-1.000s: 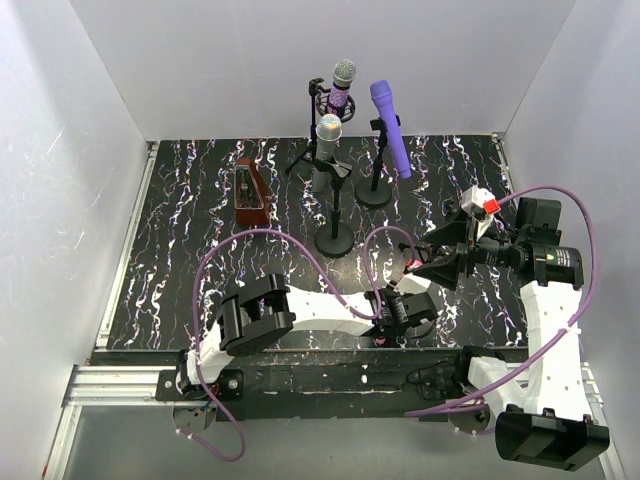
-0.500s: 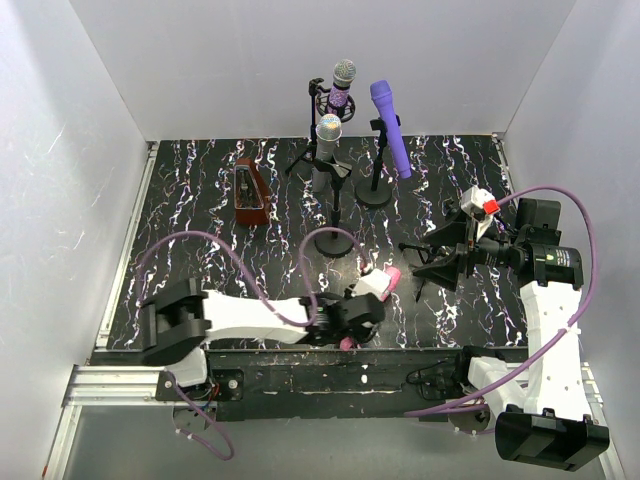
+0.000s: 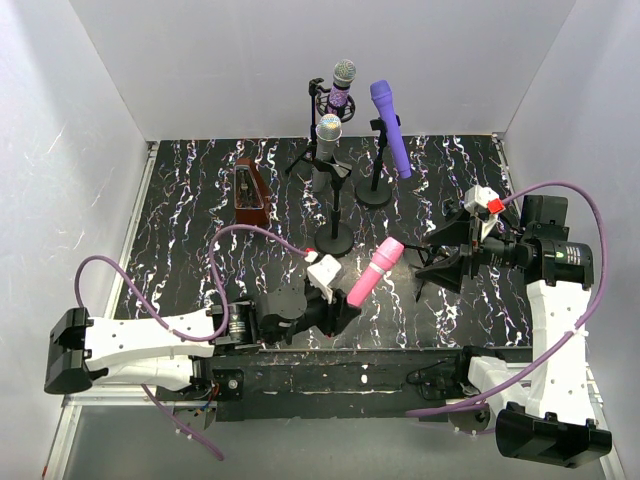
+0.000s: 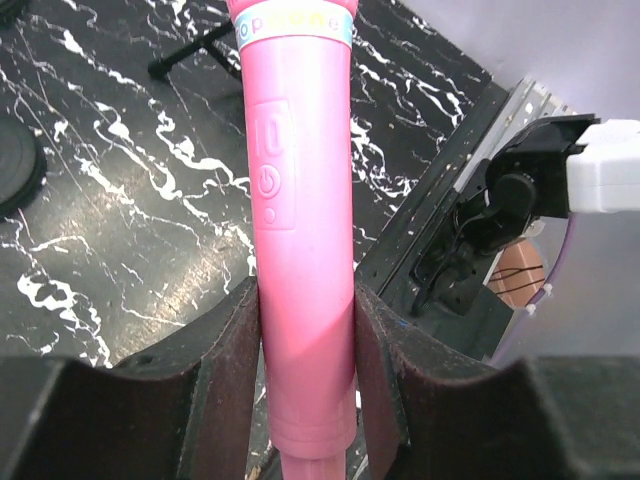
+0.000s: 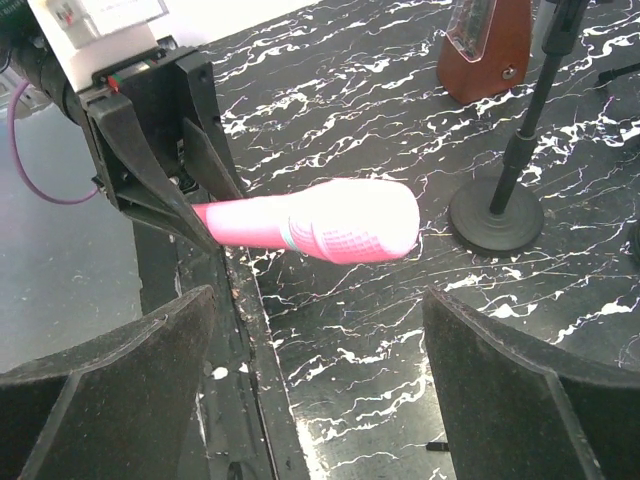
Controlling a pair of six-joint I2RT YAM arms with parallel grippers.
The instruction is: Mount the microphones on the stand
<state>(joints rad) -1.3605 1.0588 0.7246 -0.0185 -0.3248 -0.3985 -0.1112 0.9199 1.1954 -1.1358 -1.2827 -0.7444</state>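
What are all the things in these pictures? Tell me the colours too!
pink microphone: one, pink, lifted over the near middle of the table, in the left gripper
glittery purple microphone: one, purple with a grey mesh head, on a stand at the back
silver-grey microphone: one, silver-grey, on a stand at the back
violet microphone: one, violet, on a stand at the back
stands: three holding microphones, black, at the back
thin legs: black, near the right gripper, maybe a fourth stand
wedge-shaped box: one, dark red, back left
table: one, black with white streaks
cables: purple, along both arms
left gripper: shut on the pink microphone
right gripper: open, empty
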